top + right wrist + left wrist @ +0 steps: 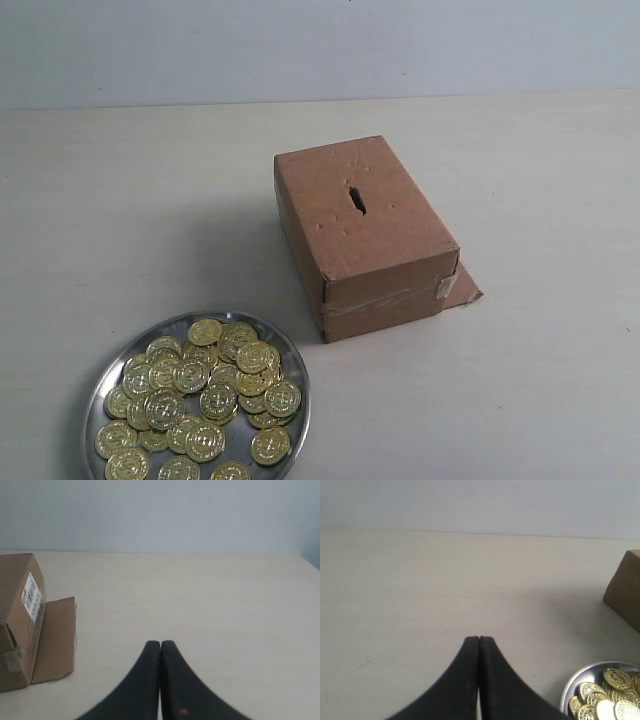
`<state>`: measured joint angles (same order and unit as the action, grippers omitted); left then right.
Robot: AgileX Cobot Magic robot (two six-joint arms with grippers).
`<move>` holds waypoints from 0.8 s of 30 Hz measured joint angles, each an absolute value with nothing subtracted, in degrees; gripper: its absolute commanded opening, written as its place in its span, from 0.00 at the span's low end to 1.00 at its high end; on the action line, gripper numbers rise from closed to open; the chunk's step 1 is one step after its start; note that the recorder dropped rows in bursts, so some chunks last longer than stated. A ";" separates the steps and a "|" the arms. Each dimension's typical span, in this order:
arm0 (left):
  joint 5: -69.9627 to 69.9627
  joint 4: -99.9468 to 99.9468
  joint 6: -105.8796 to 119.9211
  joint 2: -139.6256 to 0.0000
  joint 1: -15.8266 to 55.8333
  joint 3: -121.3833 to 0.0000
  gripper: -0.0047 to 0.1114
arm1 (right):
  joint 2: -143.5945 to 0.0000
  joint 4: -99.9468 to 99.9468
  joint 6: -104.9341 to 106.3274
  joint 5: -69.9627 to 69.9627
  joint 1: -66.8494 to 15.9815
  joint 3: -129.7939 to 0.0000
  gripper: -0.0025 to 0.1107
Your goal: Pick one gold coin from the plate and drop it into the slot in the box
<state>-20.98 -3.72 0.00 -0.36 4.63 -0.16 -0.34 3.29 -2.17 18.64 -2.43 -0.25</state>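
Observation:
A round silver plate (102, 384) at the front left of the table holds several gold coins (205, 385). The brown cardboard box (390, 250) stands right of it, with the dark ragged slot (356, 199) in its top face and a flap (462, 287) at its taped end. No gripper shows in the exterior view. In the left wrist view my left gripper (479, 639) is shut with nothing in it, above bare table, the plate (568, 692) and coins (615, 679) off to its side. My right gripper (160, 643) is shut and empty, the box (17, 610) apart from it.
The pale wooden table (540, 200) runs back to a light wall (320, 45). A white barcode label (31, 598) is stuck on the box's long right side, above the flap (54, 637).

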 measured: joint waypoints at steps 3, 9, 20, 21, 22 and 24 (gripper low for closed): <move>-20.98 -3.72 0.00 -0.36 4.63 -0.16 0.04 | -0.34 3.29 -1.34 18.64 -2.43 -0.25 0.02; -20.98 -3.72 0.00 -0.36 4.63 -0.16 0.04 | -0.34 3.29 -0.67 18.64 -2.43 -0.25 0.02; -20.98 -3.72 0.00 -0.36 4.63 -0.16 0.04 | -0.34 3.19 -0.54 18.64 -2.43 -0.25 0.02; -20.98 -3.72 0.00 -0.36 4.63 -0.16 0.04 | -0.34 3.19 -0.54 18.64 -2.43 -0.25 0.02; -20.98 -3.72 0.00 -0.36 4.63 -0.16 0.04 | -0.34 3.19 -0.54 18.64 -2.43 -0.25 0.02; -20.98 -3.72 0.00 -0.36 4.63 -0.16 0.04 | -0.34 3.19 -0.54 18.64 -2.43 -0.25 0.02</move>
<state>-20.98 -3.72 0.00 -0.36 4.63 -0.16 -0.34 3.19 -0.54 18.64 -2.43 -0.25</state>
